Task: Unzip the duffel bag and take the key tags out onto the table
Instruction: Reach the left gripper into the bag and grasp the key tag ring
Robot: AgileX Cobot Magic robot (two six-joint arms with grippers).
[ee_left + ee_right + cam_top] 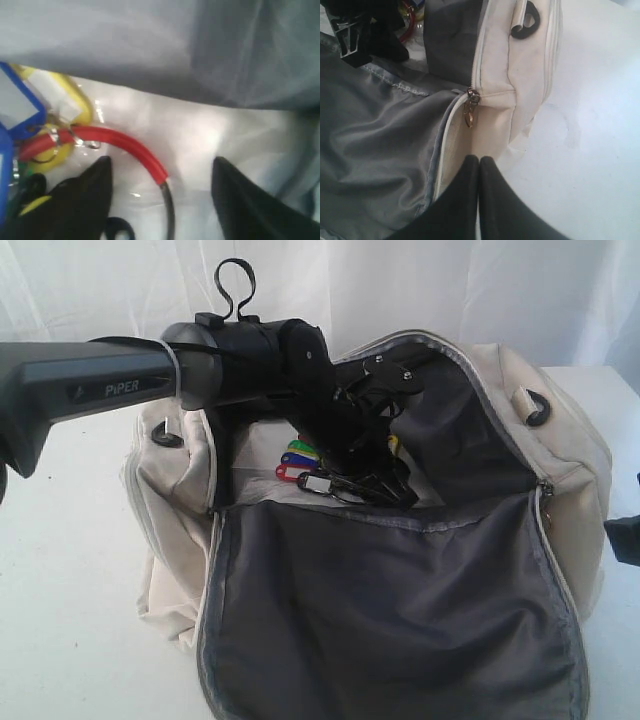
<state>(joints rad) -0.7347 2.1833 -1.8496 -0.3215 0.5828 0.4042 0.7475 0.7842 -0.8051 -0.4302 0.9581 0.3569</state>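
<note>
The key tags [298,462] lie inside the unzipped duffel bag [575,455] — the left gripper [159,167] spread wide over their red loop [125,145]. A shallow pinch could slip, or snag the lining [400,590]. The right gripper [479,167] sits outside the bag — closed, empty.

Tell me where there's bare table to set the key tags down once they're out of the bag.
Bare table lies left of the duffel bag, and beyond its right end beside the shut right gripper. Crowded: the bag's mouth, where the open left gripper sits over the key tags, and the front, covered by the flap.
</note>
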